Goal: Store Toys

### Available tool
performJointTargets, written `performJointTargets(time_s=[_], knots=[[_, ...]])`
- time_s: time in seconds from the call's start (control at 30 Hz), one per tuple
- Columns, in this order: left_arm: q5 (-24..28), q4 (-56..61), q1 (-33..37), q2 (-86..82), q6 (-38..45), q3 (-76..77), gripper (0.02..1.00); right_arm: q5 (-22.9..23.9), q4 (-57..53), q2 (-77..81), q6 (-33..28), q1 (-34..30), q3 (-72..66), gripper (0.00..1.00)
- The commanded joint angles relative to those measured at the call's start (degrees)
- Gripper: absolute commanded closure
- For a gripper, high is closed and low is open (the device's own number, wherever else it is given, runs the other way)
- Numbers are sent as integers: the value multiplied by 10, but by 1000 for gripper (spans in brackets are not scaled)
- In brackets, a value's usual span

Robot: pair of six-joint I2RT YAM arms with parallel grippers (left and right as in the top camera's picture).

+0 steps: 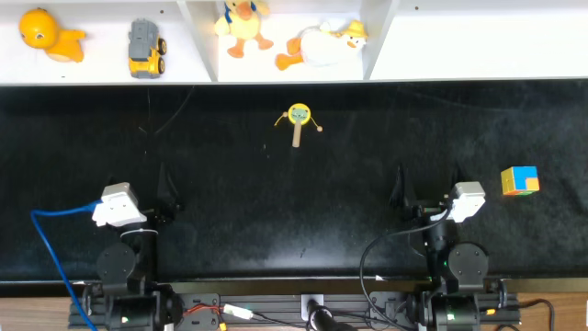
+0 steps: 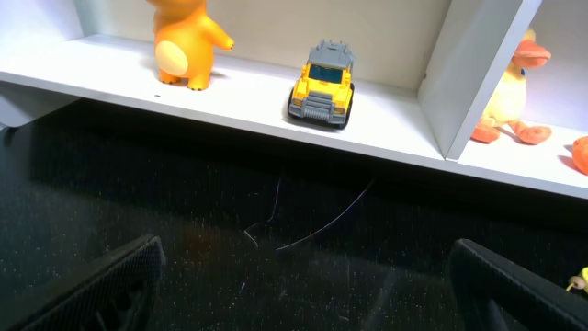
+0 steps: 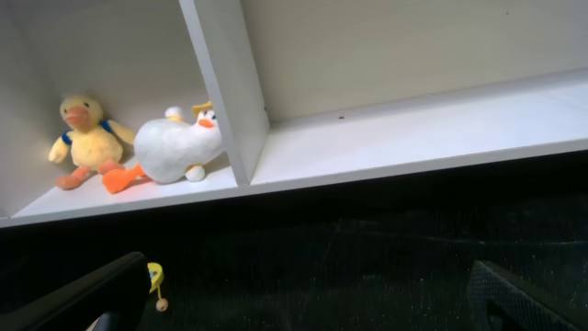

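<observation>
Toys sit partly stored and partly out on the black table surface (image 1: 276, 230). In the white shelf unit (image 1: 487, 37) along the far edge, the left compartment holds an orange rounded dinosaur-like figure (image 1: 50, 35) and a yellow-and-grey toy truck (image 1: 146, 48), standing apart from each other. The middle compartment holds a yellow plush duckling (image 1: 243, 26) and, beside it, a white plush goose with an orange beak and feet (image 1: 322, 46) lying on its side. On the table, a small yellow rattle drum on a wooden stick (image 1: 299, 122) lies near the shelf, in front of the middle compartment. A multicoloured cube (image 1: 519, 181) rests near the right edge of the table, just beyond the right arm. The left gripper (image 2: 312, 290) is raised above the dark surface, its fingers spread wide and holding nothing, facing the truck. The right gripper (image 3: 303, 303) is likewise spread and unladen, facing the shelf divider beside the goose.
</observation>
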Motion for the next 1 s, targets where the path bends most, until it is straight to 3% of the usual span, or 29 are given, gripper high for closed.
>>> performJointTargets(time_s=[0.03,0.47,0.67,0.8,0.9,1.0], knots=[[8,1,-4,-7,-2,-3,20,6,2,-5,2,3,-8,5],[8,1,-4,-7,-2,-3,20,-1,3,-5,17,3,-8,9],[8,1,-4,-7,-2,-3,20,-67,9,-5,218,4,-8,5],[8,1,-4,-7,-2,-3,20,-72,10,-5,346,4,-8,7],[8,1,-4,-7,-2,-3,23,-72,11,-5,396,3,-8,7],[8,1,-4,-7,-2,-3,20,-107,18,-5,394,4,-8,5]])
